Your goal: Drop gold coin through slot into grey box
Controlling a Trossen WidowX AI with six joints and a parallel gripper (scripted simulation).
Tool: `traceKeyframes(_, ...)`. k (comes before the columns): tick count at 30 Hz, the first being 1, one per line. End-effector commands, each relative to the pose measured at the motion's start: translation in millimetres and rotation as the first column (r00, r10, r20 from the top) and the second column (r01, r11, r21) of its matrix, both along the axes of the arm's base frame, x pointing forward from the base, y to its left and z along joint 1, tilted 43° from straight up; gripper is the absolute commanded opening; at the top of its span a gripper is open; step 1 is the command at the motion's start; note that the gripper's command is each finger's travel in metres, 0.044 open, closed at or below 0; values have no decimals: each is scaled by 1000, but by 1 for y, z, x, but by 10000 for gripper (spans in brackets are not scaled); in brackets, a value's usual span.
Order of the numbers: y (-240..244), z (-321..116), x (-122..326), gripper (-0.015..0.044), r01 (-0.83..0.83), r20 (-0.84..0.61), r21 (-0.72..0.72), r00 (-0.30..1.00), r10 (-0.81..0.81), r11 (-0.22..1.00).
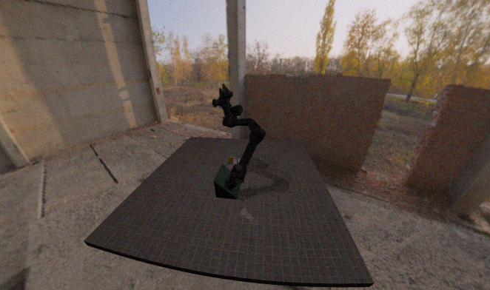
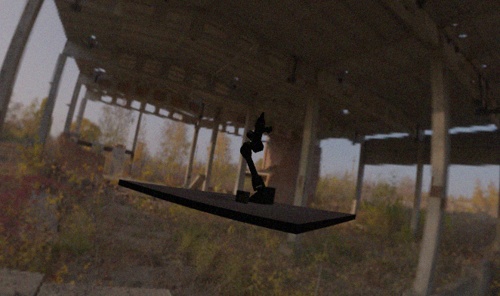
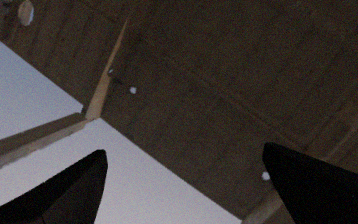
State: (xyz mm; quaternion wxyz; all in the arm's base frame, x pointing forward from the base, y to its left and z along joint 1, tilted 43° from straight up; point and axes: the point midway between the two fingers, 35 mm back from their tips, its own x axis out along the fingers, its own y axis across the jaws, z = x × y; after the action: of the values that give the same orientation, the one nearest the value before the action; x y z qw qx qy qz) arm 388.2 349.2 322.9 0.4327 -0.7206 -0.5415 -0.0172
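Observation:
The gold coin [image 1: 231,160] is a small yellow patch behind the green block in the top view. Its holder cannot be made out. The grey box [image 1: 236,161] [image 2: 242,196] shows as a small pale piece beside the coin in the top view and as a dark box on the table in the exterior view. Its slot is too small to tell clearly. My gripper [image 1: 222,88] [image 2: 262,114] [image 3: 187,154] is open and empty, high above the table and pointing upward, far from the coin and box. The wrist view shows only ceiling and sky between the fingers.
A dark-green wedge-shaped block [image 1: 222,178] [image 2: 267,195] stands at the arm's base, close to the coin and box. The dark table [image 1: 224,237] [image 2: 308,216] has open edges all round. The arm's shadow falls on the table in the top view.

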Motion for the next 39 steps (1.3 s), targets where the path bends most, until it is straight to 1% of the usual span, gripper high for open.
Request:
traceKeyframes(1,0,-2,2,374,2,-13,-3,1000,-2,1000)
traceKeyframes(2,1,-7,8,347,10,-53,-10,999,-10,1000)
traceKeyframes(5,0,-40,42,269,55,-276,-58,959,-69,997)
traceKeyframes(9,-11,-94,79,164,128,-547,-142,816,-186,982)
traceKeyframes(12,-26,-138,99,161,185,-702,-222,651,-289,957)
traceKeyframes(14,-39,-167,107,161,221,-776,-284,519,-359,933)
traceKeyframes(18,-73,-223,111,161,279,-841,-426,228,-490,861)
traceKeyframes(22,-115,-270,102,161,306,-800,-586,-76,-595,750)
traceKeyframes(25,-150,-296,86,161,297,-705,-709,-291,-647,640)
traceKeyframes(28,-182,-312,68,161,265,-587,-807,-455,-669,528)
traceKeyframes(33,-234,-321,33,161,167,-346,-933,-663,-664,320)
traceKeyframes(36,-262,-316,11,161,86,-189,-978,-746,-639,189)
traceKeyframes(39,-288,-304,-9,161,-5,-31,-998,-798,-602,58)
